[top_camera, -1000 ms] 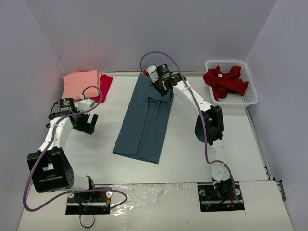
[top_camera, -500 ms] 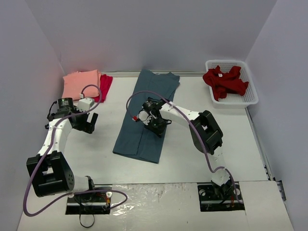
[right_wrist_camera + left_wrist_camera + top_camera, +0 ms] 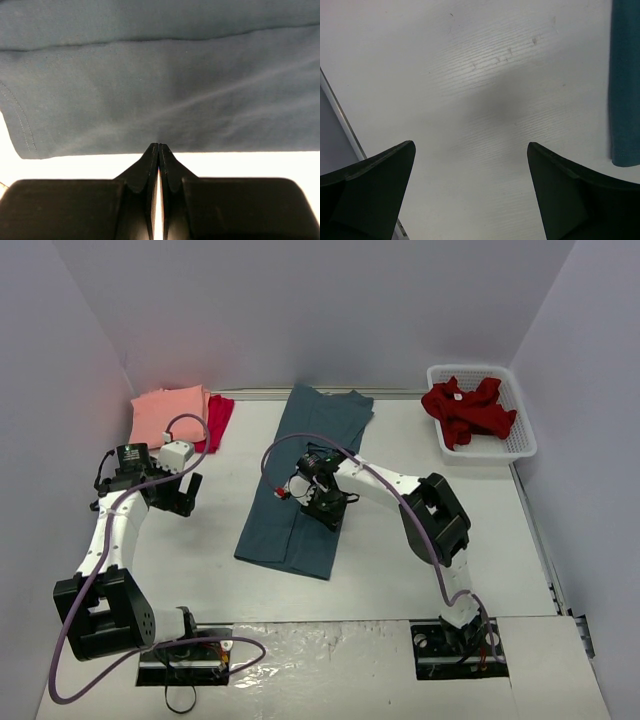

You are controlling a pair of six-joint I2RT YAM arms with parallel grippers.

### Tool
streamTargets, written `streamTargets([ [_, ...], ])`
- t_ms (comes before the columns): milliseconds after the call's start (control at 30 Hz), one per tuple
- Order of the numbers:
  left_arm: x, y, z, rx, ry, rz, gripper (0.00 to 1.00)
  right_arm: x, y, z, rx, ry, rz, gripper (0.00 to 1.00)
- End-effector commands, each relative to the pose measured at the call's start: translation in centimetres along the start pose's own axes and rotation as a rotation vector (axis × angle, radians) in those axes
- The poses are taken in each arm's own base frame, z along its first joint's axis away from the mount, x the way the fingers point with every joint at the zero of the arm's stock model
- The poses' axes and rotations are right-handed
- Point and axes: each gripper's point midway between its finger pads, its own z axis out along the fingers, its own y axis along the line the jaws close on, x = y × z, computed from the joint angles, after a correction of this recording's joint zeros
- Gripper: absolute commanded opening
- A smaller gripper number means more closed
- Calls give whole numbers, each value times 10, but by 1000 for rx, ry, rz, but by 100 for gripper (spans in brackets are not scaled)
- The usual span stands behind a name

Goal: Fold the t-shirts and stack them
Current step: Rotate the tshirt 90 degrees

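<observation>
Shirts, arms and basket seen from above and from both wrists. Blue shirt [image 3: 305, 455] lies flat as a long, narrowed strip down the middle of the table [image 3: 430, 550], its far end near the back wall and its near end angled toward the left arm. Pink shirt [image 3: 167, 412] sits folded in the far-left corner, with the crimson shirt [image 3: 219, 420] touching its right side. Dark red shirt [image 3: 467, 408] lies crumpled inside the white basket [image 3: 521, 443] at the far right.

Right gripper [image 3: 328, 512] is low over the right half of the blue strip, near its middle. In the right wrist view its fingers [image 3: 150, 160] are pressed together, their tips meeting the cloth's edge where it borders bare table. Whether any cloth is pinched between them cannot be told.

Left gripper [image 3: 182, 500] hangs over bare table, left of the blue shirt and nearer than the pink one. Its fingers [image 3: 375, 175] stand wide apart and hold nothing. Only the blue shirt's edge [image 3: 625, 80] shows at the right of its wrist view.
</observation>
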Motion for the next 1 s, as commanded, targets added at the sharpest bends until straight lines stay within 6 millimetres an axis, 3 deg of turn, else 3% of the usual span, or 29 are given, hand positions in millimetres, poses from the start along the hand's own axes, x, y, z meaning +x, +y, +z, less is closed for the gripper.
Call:
streamTargets([
  [0,-10,5,-9,-21,-39,9,94,14,10,7,-48,58,-11,0],
  [167,-11,4,-10,-21,-44,10,94,26,13,17,-62,104,-6,0],
  [467,-11,2,-8,-6,-46,11,94,69,4,33,-75,204,53,0],
  [733,-13,0,-8,7,-53,11,94,92,-23,25,-42,218,132,0],
  [967,-14,-3,-7,29,-55,8,94,99,-50,11,27,208,172,0],
])
